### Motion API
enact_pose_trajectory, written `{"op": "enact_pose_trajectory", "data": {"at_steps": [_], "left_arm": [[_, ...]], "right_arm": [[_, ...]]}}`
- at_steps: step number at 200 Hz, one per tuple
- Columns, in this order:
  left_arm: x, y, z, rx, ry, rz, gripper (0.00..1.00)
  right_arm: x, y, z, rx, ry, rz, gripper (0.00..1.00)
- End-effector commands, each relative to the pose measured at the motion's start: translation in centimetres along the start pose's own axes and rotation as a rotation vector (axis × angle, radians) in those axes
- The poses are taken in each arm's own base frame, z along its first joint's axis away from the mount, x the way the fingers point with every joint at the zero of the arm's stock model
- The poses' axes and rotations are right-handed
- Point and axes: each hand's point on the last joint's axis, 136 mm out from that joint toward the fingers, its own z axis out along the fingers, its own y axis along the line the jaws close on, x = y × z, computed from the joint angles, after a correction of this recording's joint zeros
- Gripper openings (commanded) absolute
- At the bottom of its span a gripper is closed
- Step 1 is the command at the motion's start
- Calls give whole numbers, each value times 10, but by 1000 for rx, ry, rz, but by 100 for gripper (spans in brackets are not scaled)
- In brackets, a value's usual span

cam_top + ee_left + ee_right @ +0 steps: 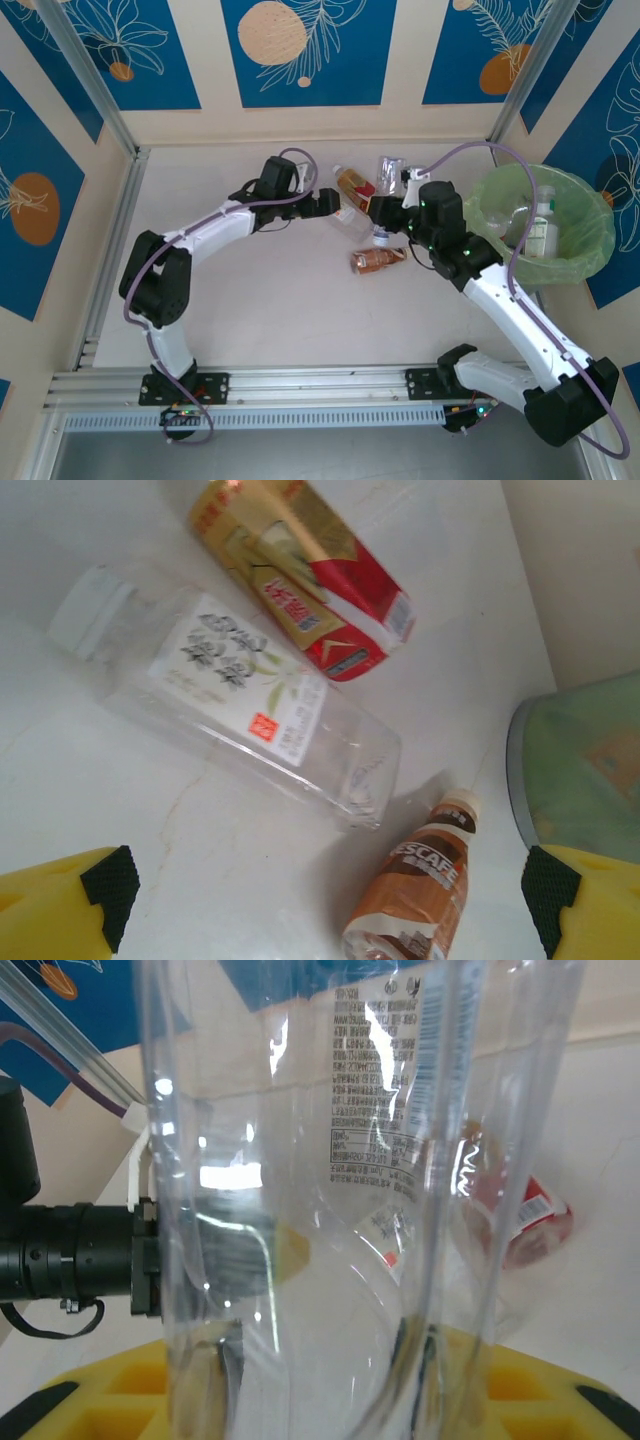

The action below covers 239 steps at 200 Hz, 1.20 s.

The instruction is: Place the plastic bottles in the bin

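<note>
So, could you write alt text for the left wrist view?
On a white table lie a clear bottle with a white cap in the middle, a red bottle above it and a brown bottle at lower right. Part of the bin shows at right; the left gripper is open.

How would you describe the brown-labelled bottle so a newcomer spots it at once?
Find the green-lined bin on the table's right, then look left to the cluster of bottles. The brown-labelled bottle lies on its side at that cluster's near edge. It alone wears a brown wrapper; the clear white-label bottle and the red-gold bottle beside it do not.
</note>
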Motion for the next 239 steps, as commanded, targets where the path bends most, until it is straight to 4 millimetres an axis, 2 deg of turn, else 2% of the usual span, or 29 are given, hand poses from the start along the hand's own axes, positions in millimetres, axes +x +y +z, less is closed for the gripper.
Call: {"op": "enact_pose_trajectory", "data": {"at_steps": [1, 22, 57, 116, 176, 239], "left_arm": [[-3, 0, -6, -45, -16, 50, 100], [-8, 8, -8, -84, -71, 23, 100], [-17, 13, -18, -97, -184, 21, 99], [-19, 28, -28, -195, -211, 0, 100], [-21, 23, -33, -176, -226, 48, 100], [-20, 20, -24, -148, -211, 52, 100]], "right_arm": [[-18, 3, -18, 2, -3, -39, 33], [-33, 3, -33, 8, -26, -58, 34], [-52, -11, -57, 55, -68, -41, 34], [-80, -28, -97, 88, -118, -53, 34], [-116, -95, -149, 420, -230, -1, 34], [-136, -166, -182, 651, -347, 132, 34]]}}
